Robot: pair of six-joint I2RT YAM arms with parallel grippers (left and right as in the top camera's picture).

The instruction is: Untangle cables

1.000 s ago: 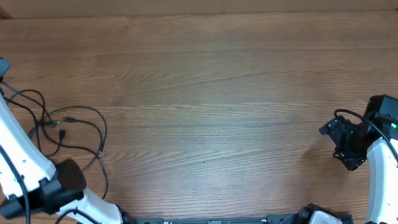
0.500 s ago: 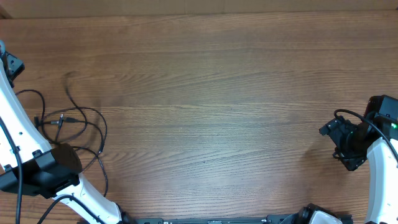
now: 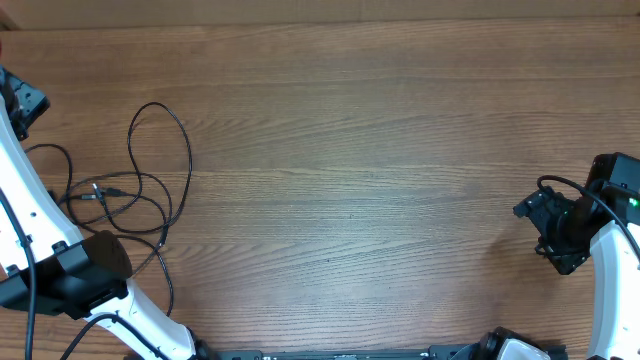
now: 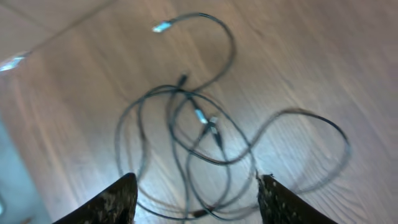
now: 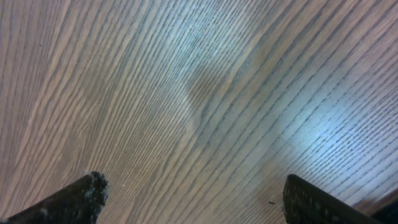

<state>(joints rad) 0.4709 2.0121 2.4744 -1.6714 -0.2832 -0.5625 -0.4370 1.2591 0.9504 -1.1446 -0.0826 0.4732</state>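
The cables lie as a loose tangle of thin black cords at the table's left, with one long loop reaching toward the back. From the left wrist they show as overlapping loops with small plugs in the middle and a silver tip at the top. My left gripper hangs above the tangle, open, with nothing between its fingers. In the overhead view it sits at the far left edge. My right gripper is far off at the right, open over bare wood.
The wooden table stretches between the two arms. My left arm's black elbow overhangs the near end of the tangle. A thicker black wire runs along the right arm. The arm bases line the front edge.
My left gripper opened and let go of a cable strand. The strand fell into a long loop toward the back right of the tangle. The right arm stayed still.
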